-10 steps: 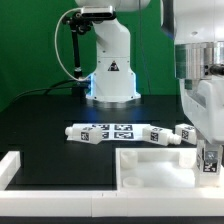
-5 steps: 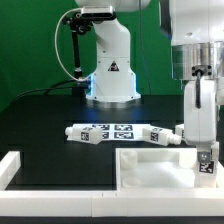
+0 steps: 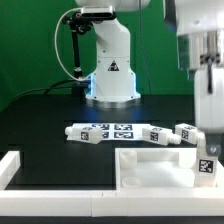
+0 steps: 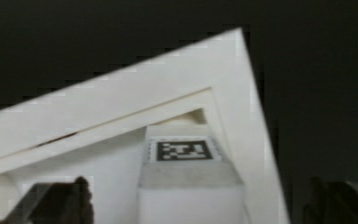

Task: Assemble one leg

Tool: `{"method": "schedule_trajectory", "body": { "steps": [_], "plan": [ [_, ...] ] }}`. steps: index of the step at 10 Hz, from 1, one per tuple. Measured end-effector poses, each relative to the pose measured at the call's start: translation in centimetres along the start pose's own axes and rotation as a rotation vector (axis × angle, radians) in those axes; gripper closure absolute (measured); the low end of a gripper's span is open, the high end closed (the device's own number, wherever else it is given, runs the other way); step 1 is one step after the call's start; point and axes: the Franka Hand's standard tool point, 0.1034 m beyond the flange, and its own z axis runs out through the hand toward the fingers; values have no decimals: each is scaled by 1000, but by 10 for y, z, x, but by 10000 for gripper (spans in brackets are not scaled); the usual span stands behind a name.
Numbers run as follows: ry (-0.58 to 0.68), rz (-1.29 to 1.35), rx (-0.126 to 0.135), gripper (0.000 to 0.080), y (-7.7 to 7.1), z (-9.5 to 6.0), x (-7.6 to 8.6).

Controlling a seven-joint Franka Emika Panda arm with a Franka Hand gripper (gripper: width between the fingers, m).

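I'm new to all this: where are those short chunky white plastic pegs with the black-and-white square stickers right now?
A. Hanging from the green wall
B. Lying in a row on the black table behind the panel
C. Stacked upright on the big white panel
B: in the exterior view the short chunky white plastic pegs lie on their sides in a line on the black table, beyond the large flat white panel.
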Motion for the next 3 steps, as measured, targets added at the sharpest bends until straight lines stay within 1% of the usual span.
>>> {"method": "schedule_trajectory", "body": {
  "steps": [1, 2, 3],
  "plan": [
    [-14, -21, 16, 168, -6, -16, -1],
    [-22, -37, 24, 153, -10, -26, -2],
    [-19, -38, 22, 153, -9, -23, -1]
  ]
}}
